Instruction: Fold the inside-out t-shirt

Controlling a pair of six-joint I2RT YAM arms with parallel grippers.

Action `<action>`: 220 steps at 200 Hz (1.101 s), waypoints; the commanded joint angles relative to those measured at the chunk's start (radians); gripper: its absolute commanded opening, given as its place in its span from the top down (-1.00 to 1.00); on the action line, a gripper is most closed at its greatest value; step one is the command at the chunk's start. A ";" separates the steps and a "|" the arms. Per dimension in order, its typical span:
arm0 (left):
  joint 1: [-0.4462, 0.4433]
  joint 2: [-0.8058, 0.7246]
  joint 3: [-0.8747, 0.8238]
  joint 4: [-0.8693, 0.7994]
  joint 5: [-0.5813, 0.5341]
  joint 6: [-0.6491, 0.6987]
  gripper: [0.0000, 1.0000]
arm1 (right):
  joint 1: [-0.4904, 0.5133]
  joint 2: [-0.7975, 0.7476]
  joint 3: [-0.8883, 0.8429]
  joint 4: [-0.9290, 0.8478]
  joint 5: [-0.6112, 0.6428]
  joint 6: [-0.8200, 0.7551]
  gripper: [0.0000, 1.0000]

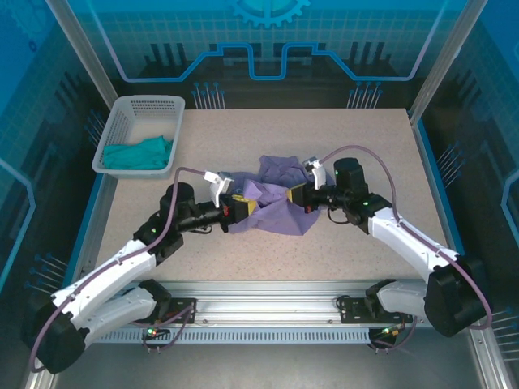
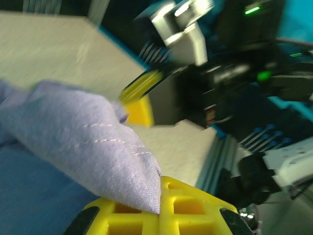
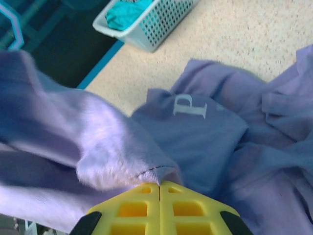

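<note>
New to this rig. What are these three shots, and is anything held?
Two robot arms are bolted at the near edge of a table. The wide picture comes from a fixed camera above and behind them; the other two come from a camera on each wrist, looking past its yellow fingers. On the table lies a crumpled lavender t-shirt, its white letter P visible from the right wrist. A white basket at the far left corner holds a teal garment. The left end effector and the right end effector are each shut on a fold of the t-shirt, one from either side.
</note>
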 commanded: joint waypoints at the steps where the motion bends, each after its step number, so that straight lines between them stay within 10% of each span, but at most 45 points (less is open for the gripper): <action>1: 0.007 0.004 -0.024 0.155 0.147 0.012 1.00 | -0.008 0.024 0.040 -0.102 -0.025 -0.050 0.91; 37: 0.009 0.019 -0.022 0.174 0.166 0.023 1.00 | -0.007 -0.026 0.068 -0.234 0.106 -0.124 0.49; 77: 0.012 0.033 -0.013 0.144 0.165 0.048 1.00 | 0.054 -0.191 -0.011 -0.071 -0.106 -0.219 0.16; 123: 0.014 0.039 -0.010 0.121 0.177 0.069 1.00 | 0.119 -0.051 0.041 0.098 -0.361 -0.159 0.05; 220: 0.014 0.036 -0.017 0.100 0.187 0.086 1.00 | 0.137 0.049 0.127 0.178 -0.406 -0.122 0.01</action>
